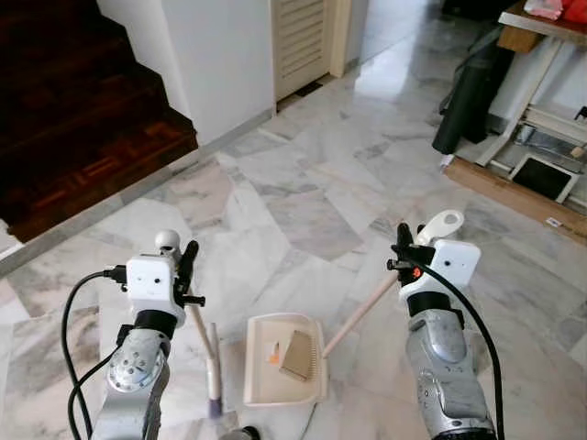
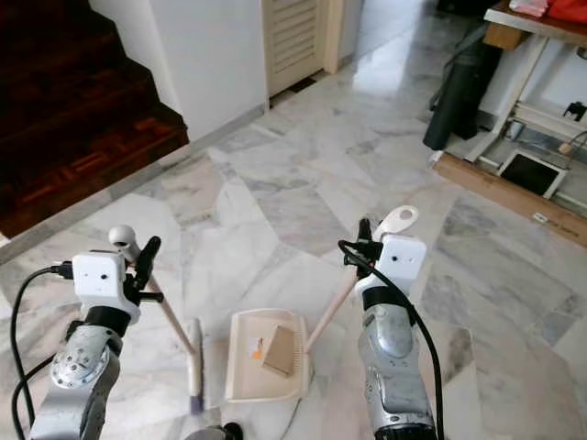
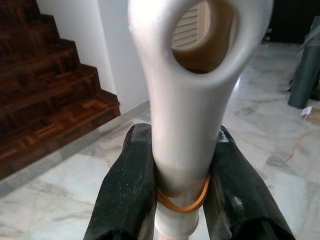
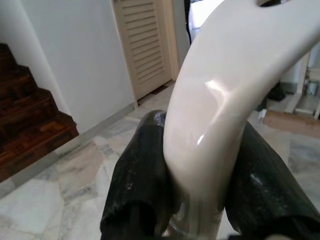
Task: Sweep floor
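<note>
I see my left gripper [image 1: 188, 266] squeezed tight on the top of the broom handle [image 3: 187, 105], with a black finger [image 3: 125, 192] on each side of it and an orange rubber band [image 3: 182, 202] around the handle just there. The broom [image 1: 204, 344] slants down to the marble floor [image 1: 303, 183], and its brush end [image 1: 214, 390] sits just beside the left edge of the dustpan [image 1: 261, 390]. My right gripper [image 1: 404, 252] is closed on the curved white grip of the dustpan handle [image 4: 225, 100], fingers [image 4: 140, 185] pressed on both sides. That long handle [image 1: 362, 312] leans down from my right gripper to the cream dustpan, which lies flat on the floor between my two arms. Inside the pan I see a brown piece like cardboard [image 1: 298, 356] and a small orange bit [image 1: 273, 350] next to it. Dark wooden stairs [image 1: 73, 110] go up on my left, next to a white wall [image 1: 220, 55] and a slatted door [image 1: 301, 37]. Far off on my right there is a white table frame [image 1: 541, 92] with a long dark bag [image 1: 468, 101] leaning by it.
</note>
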